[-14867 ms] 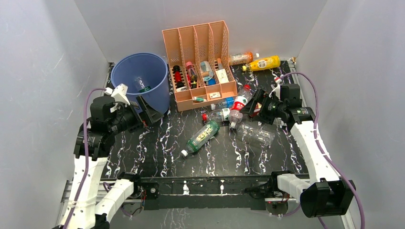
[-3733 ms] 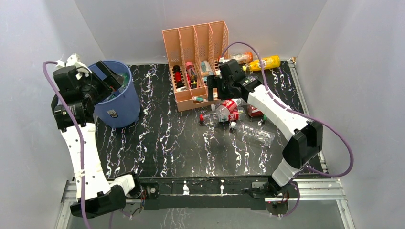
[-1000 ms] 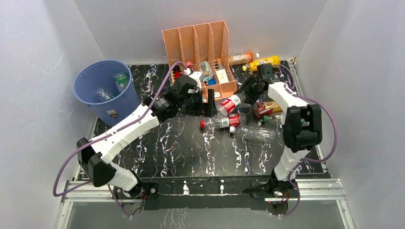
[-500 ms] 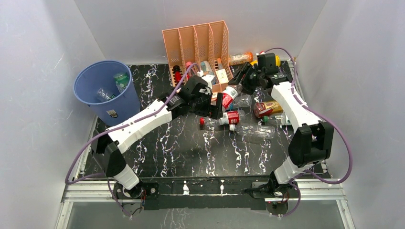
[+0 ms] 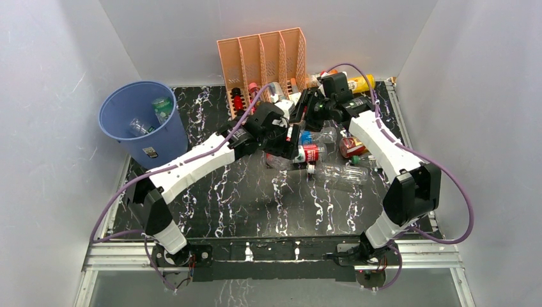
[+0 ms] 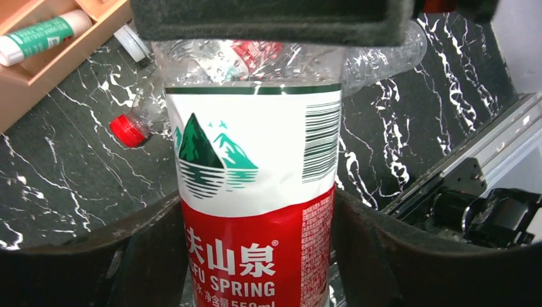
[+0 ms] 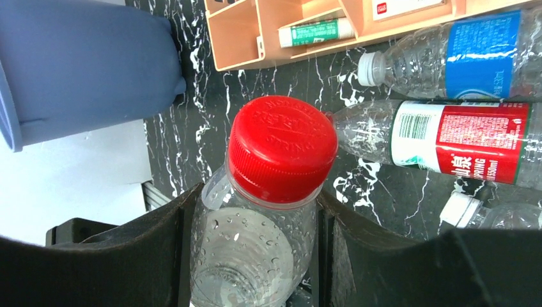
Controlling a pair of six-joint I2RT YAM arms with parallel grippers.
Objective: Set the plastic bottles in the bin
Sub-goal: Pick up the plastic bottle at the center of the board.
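A clear plastic bottle (image 6: 255, 192) with a red-and-white label and a red cap (image 7: 282, 147) hangs above the table's middle (image 5: 292, 133). My right gripper (image 7: 255, 211) is shut on its clear shoulder just below the cap. My left gripper (image 6: 255, 214) is round the label, both fingers pressed against its sides. In the top view the two grippers meet, the left (image 5: 289, 142) below the right (image 5: 305, 114). More bottles lie beneath: a red-labelled one (image 5: 308, 153), a blue-labelled one (image 7: 476, 54) and a clear one (image 5: 339, 173). The blue bin (image 5: 156, 141) stands far left with bottles inside.
The peach rack (image 5: 262, 57) with small items stands at the back, close behind the grippers. A yellow bottle (image 5: 364, 82) lies at the back right, and a reddish bottle (image 5: 351, 146) on the right. White walls close in the table on three sides.
The right gripper carried the bottle left and nearer. The left gripper stayed about where it was, and its fingers are now round the label.
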